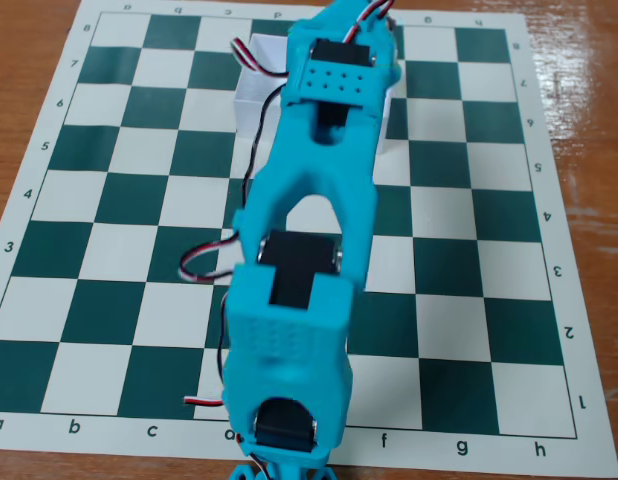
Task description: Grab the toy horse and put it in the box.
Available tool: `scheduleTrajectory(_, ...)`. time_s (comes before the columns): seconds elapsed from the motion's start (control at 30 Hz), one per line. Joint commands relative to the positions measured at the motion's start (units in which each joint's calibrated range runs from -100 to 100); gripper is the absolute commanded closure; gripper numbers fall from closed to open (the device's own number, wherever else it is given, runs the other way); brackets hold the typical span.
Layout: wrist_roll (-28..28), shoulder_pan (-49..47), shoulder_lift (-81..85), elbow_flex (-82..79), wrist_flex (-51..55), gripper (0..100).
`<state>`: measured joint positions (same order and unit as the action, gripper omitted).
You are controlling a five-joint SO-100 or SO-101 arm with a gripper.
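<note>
The turquoise arm stretches up the middle of the fixed view, and its wrist block lies over the white box. Only the box's left part and a sliver of its right wall show past the arm. My gripper is hidden under the wrist, so its fingers cannot be seen. The toy horse is out of view; neither the board nor the uncovered part of the box shows it.
A green and white chessboard mat covers the wooden table. Red, white and black servo cables loop out on the arm's left side. The arm's base sits at the bottom edge near column d.
</note>
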<state>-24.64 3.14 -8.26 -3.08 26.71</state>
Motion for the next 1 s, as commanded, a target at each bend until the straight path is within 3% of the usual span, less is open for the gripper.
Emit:
scheduleTrajectory(0.0,-0.29,-0.21,-10.42,15.69,-1.04,100)
scheduleTrajectory(0.6,0.93,-7.42,-30.86,30.26,2.86,100)
scheduleTrajectory(0.77,0.93,-7.28,-31.21,30.44,3.44,77)
scheduleTrajectory(0.97,0.93,-6.42,-31.30,31.53,3.44,71)
